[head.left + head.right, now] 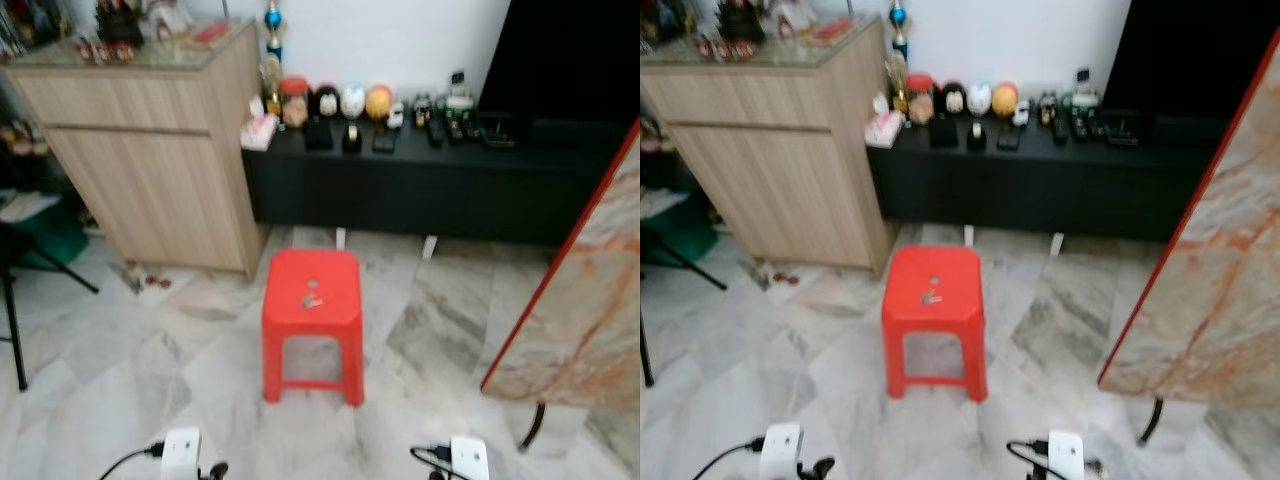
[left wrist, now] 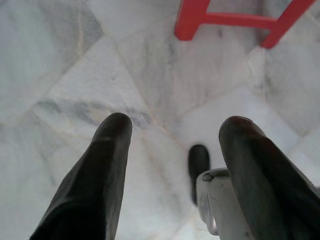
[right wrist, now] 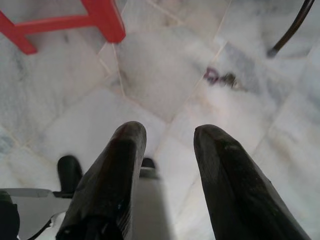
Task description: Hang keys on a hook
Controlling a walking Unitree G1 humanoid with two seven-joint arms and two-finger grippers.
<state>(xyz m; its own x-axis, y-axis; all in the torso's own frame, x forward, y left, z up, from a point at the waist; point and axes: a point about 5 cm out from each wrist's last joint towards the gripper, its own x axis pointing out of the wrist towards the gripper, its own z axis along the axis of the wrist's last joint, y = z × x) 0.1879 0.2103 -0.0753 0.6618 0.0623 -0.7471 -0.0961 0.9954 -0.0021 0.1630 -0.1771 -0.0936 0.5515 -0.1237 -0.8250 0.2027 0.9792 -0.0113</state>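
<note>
We see the keys (image 1: pixel 312 297) lying on the seat of a red stool (image 1: pixel 311 322) that stands on the marble floor (image 1: pixel 120 370) in front of a low black cabinet (image 1: pixel 420 185), with a wooden cabinet (image 1: pixel 150 150) to its left and a tilted marble slab (image 1: pixel 590 300) at its right. Our left gripper (image 2: pixel 172 135) and right gripper (image 3: pixel 167 137) both hang low over the floor tiles near the stool's legs, each with its jaws apart and holding nothing.
</note>
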